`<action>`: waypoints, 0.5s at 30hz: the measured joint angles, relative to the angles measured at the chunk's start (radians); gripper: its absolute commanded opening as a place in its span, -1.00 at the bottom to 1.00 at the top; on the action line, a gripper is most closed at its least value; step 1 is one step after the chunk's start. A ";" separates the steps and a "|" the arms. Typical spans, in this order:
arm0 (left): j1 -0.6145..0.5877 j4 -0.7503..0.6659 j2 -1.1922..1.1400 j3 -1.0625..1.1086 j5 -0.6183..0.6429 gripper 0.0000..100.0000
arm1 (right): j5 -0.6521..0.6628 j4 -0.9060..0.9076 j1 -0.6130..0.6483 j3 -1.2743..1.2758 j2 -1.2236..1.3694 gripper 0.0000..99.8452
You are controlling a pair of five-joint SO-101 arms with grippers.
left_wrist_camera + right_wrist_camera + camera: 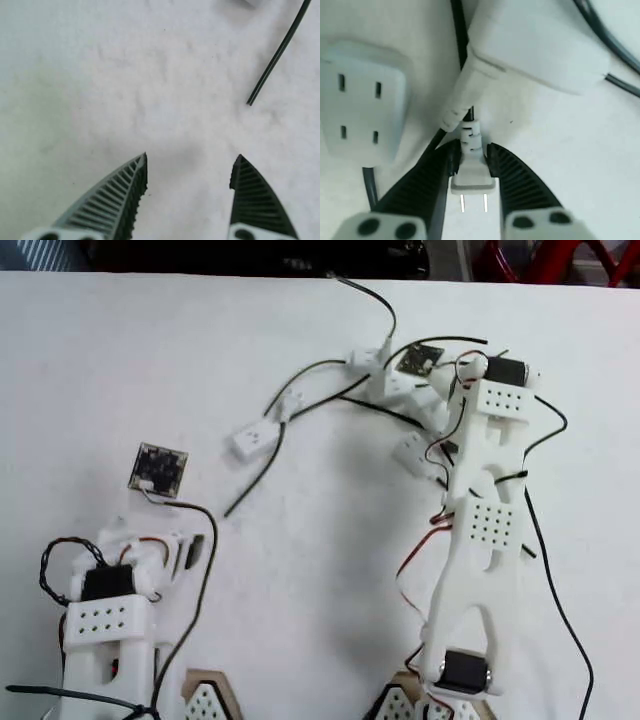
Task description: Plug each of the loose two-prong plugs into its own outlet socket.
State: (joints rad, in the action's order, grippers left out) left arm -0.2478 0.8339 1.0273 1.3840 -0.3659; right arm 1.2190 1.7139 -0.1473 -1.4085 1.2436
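The desk (300, 570) is a flat, matte white sheet with a faintly mottled surface. The right arm (485, 530), made of white plastic links with perforated panels, stretches across it to a cluster of white blocks and black cords at the far side. The left arm (105, 625) sits folded at the near corner.

In the right wrist view a smooth, rounded white block (535, 45) narrows to a tapered neck. Beside it lies a boxy outlet block (362, 100) with rounded corners and two pairs of narrow slots. Another outlet block (258, 438) lies apart toward the middle of the desk, a thin black cord (262, 465) running past it.

The left tool (191, 159) has its dark, ribbed, pointed fingers spread wide over bare desk, near the cut end of a cord.

The right tool (472, 150) is clamped on the small white plug (470, 172), gripping its flat body below a ribbed collar. The plug sits just beside the slotted outlet block, not inserted. Its two thin metal prongs (462, 202) point back toward the wrist.
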 measured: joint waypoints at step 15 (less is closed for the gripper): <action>0.000 0.000 0.000 0.000 0.000 -0.46 | 0.000 0.005 0.000 0.233 -0.216 -0.97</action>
State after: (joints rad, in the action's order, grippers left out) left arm -0.2478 0.8339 1.0273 1.3840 -0.3659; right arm 1.2190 1.7185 -0.1473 -1.1753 1.0273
